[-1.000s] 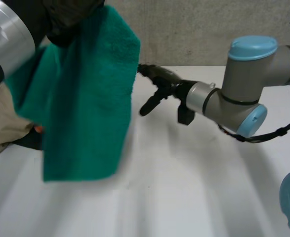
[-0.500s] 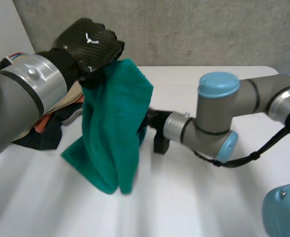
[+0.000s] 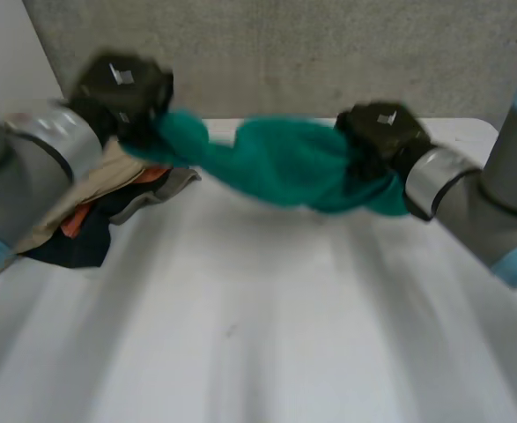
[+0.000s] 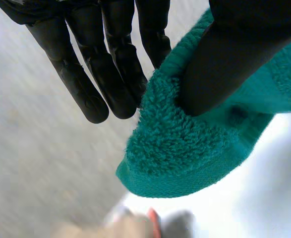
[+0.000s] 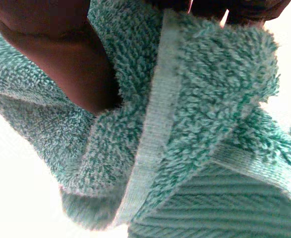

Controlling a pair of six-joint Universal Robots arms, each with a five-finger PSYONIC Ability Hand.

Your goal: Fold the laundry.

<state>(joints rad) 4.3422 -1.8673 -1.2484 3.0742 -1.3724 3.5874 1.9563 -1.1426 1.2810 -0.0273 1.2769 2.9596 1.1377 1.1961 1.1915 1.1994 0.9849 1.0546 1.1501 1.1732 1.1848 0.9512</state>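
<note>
Holding the towel (image 3: 284, 163) strung between both hands, above the far half of the table (image 3: 258, 352). It's green terry, bunched and twisted into a rope, sagging a little mid-span. It looks clear of the tabletop, though I can't tell for the lowest fold by my right hand.

My left hand (image 3: 121, 92) has one end and is raised near the wall (image 3: 328, 53). On the left wrist cam my thumb (image 4: 229, 69) is pressed into the towel (image 4: 185, 153), pinching that end against one finger. The other fingers (image 4: 90, 79) stick out straight just beside the cloth. So that's a pinch grip, not a full wrap.

My right hand (image 3: 381, 132) has the other end and sits a bit lower than the left. On the right wrist cam my thumb (image 5: 66, 64) is dug into the pile of the towel (image 5: 214, 84), with my fingers (image 5: 244, 7) over the fold from the other side, so it's clamped. The flat woven hem (image 5: 152, 148) runs down through the grip, with the cloth doubled over either side of it.

The clothes heap (image 3: 99, 207) (beige, orange, dark pieces) sits on the table under my left arm. It is apart from the towel. A scrap of beige and orange (image 4: 135, 228) also shows under the towel end on the left wrist cam.
</note>
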